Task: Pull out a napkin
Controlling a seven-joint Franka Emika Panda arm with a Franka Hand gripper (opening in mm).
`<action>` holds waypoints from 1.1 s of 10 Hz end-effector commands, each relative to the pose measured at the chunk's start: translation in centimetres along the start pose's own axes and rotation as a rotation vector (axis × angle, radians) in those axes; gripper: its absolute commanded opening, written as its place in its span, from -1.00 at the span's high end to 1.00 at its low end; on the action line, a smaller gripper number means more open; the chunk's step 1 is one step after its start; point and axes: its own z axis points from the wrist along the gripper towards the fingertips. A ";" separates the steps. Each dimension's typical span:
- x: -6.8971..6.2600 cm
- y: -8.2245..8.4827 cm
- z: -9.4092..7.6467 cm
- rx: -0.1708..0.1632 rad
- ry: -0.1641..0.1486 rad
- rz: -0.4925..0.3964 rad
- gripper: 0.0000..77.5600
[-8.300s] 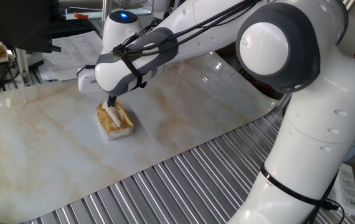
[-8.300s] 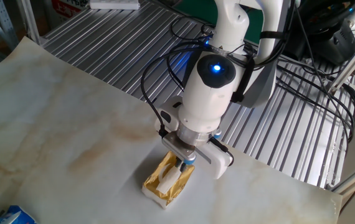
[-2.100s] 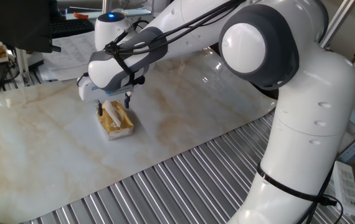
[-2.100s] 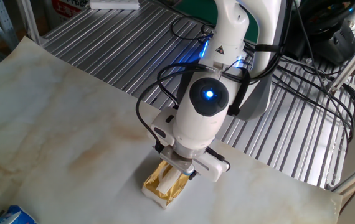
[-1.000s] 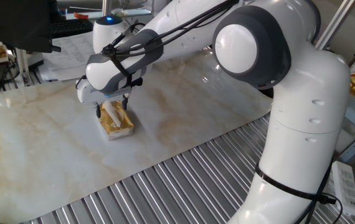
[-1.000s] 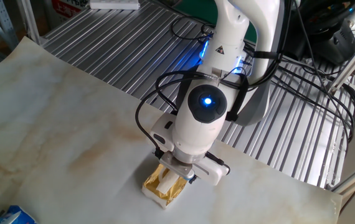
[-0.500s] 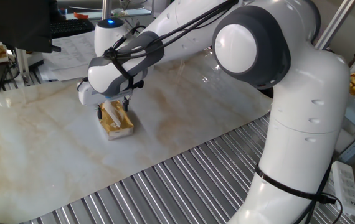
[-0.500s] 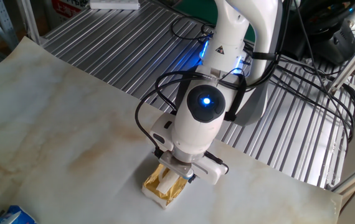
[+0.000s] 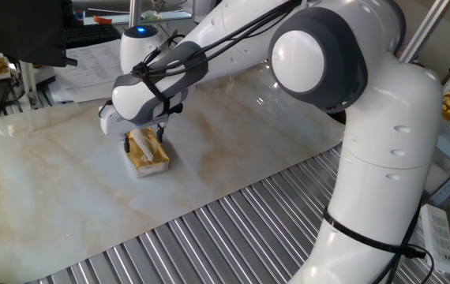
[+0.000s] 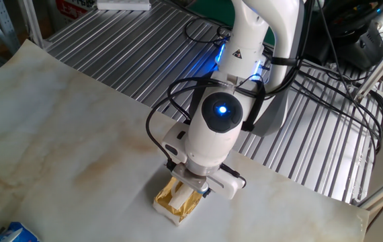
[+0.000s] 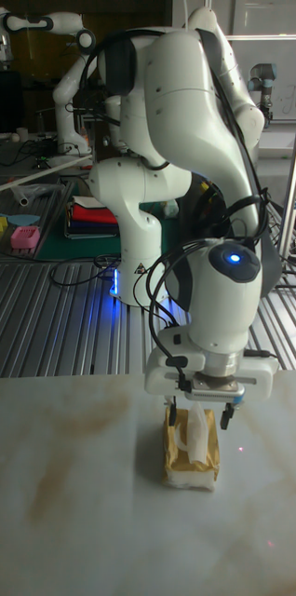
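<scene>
A small yellow-orange tissue pack (image 9: 149,160) lies on the marbled table. The white napkin (image 11: 196,433) sticks up out of its top slot, slightly creased. My gripper (image 11: 198,416) hangs directly over the pack, open. One dark finger (image 11: 171,414) is to the left of the napkin and the other finger (image 11: 225,415) to the right, neither touching it. In one fixed view the gripper (image 9: 143,140) straddles the napkin (image 9: 140,143) the same way. In the other fixed view the wrist hides most of the fingers; the pack (image 10: 166,204) and napkin (image 10: 179,199) show below it.
The marbled sheet (image 9: 233,150) lies on a ribbed metal table (image 9: 209,237). Printed paper sheets (image 9: 91,59) lie at the back beyond the pack. A blue packet (image 10: 13,233) sits at the sheet's near corner. Cables (image 10: 326,101) run behind the arm's base.
Since eight seconds ago the fingers have spread wide and now stand on either side of the napkin. Over the last second the hand has shifted only slightly; the pack has not moved.
</scene>
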 end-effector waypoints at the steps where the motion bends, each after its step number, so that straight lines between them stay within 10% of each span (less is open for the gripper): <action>1: -0.1 0.0 0.0 0.000 -0.003 -0.002 -0.99; 11: -0.1 0.0 0.0 0.005 -0.003 -0.018 -0.99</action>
